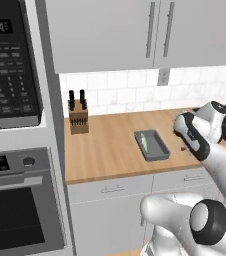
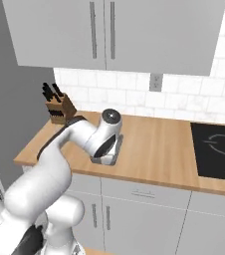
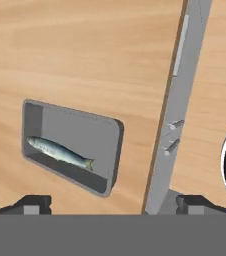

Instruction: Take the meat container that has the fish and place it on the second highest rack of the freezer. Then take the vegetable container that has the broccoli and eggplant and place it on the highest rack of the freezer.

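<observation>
The meat container is a shallow dark-grey tray lying on the wooden counter, with the fish lengthwise inside it. In the hand view the meat container lies left of centre and the slim silvery fish rests along its lower wall. My gripper hovers just right of the tray, above the counter near its front edge. Seen from the hand, the gripper is open, fingers spread wide with nothing between them. The arm covers most of the tray in the right base view. The freezer, broccoli and eggplant are out of view.
A wooden knife block stands at the back left of the counter. The black microwave and oven column rises at the left. A black cooktop lies to the right. Grey wall cabinets hang overhead.
</observation>
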